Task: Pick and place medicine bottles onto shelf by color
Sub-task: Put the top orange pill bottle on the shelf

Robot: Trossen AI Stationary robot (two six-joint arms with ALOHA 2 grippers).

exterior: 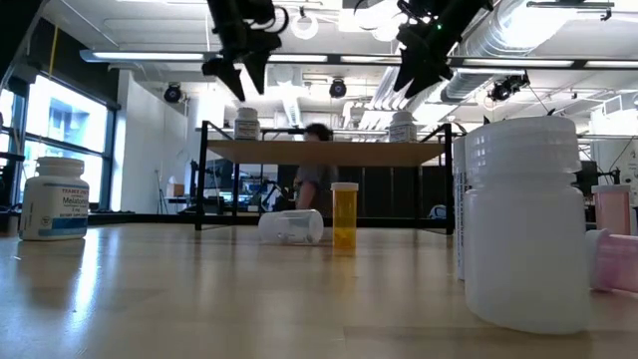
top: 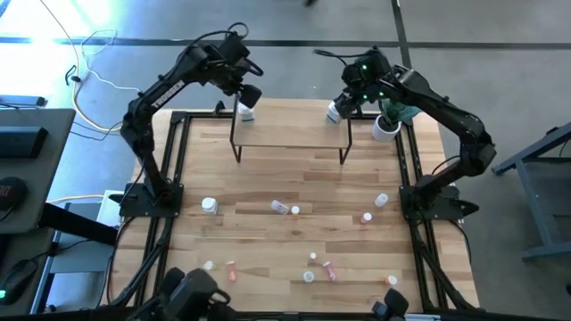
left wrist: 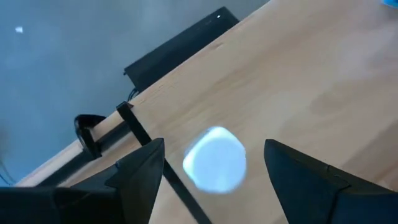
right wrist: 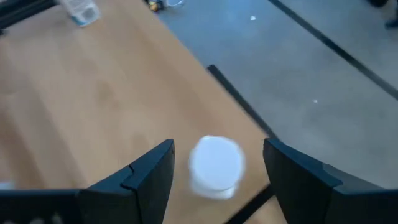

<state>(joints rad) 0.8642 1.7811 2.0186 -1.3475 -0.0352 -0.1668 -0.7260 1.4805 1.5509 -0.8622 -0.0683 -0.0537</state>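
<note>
The shelf (top: 290,134), a low light-wood riser on black legs, stands at the table's far middle. A white medicine bottle (top: 245,112) stands upright on its far left corner, and another white bottle (top: 334,111) on its far right corner. My left gripper (exterior: 242,72) hangs open above the left bottle (left wrist: 214,160), its fingers on either side and clear of it. My right gripper (exterior: 417,68) hangs open above the right bottle (right wrist: 215,165) in the same way. More white, orange and pink bottles lie and stand on the tabletop nearer the front.
A white plant pot (top: 385,127) stands just right of the shelf, under my right arm. Loose bottles dot the table's near half: a white one (top: 209,205), one lying down (top: 280,207), pink ones (top: 330,270). A person (exterior: 317,170) shows beyond the table.
</note>
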